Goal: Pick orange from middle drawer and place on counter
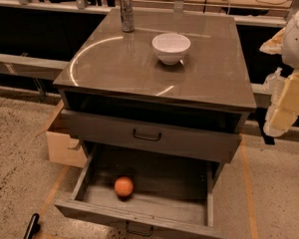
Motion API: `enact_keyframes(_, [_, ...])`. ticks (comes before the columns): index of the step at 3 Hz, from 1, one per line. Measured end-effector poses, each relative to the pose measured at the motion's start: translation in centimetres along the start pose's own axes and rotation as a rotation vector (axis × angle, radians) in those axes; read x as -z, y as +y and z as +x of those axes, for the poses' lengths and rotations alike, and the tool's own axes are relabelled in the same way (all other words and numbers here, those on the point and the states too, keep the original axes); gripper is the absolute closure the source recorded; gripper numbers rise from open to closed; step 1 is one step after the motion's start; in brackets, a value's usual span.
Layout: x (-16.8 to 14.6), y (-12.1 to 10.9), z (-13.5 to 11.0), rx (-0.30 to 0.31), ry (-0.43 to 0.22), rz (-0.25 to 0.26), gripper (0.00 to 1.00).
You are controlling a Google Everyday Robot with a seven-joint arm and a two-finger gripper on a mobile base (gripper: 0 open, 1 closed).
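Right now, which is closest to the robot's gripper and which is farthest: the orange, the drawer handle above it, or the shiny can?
The gripper sits at the right edge.
1. The drawer handle, on the front above the orange.
2. The shiny can, at the counter's back left.
3. The orange, in the open middle drawer.

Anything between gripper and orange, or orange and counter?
Gripper, the pale open hand at the right edge, sits outside the middle drawer; the counter's right side separates it from the orange. Orange to counter: the upper drawer front juts out; bowl and can sit further back.
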State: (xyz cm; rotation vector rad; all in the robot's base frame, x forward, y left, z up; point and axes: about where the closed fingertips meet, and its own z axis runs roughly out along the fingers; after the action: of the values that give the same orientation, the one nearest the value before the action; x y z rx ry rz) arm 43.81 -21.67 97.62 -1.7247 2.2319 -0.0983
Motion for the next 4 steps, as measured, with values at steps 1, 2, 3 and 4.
enact_keyframes(1, [0.0, 0.0, 0.0, 0.0, 0.0, 0.0, 0.0])
enact_keyframes(2, [-1.9, 0.5, -0.1, -0.003, -0.027, -0.028, 0.0])
enact_keyframes(3, [-5.6, 1.8, -0.3, 0.002, -0.049, -0.077, 0.0])
enact_keyframes(4, [-10.0, 4.4, -1.1, 0.049, -0.102, -0.125, 0.0])
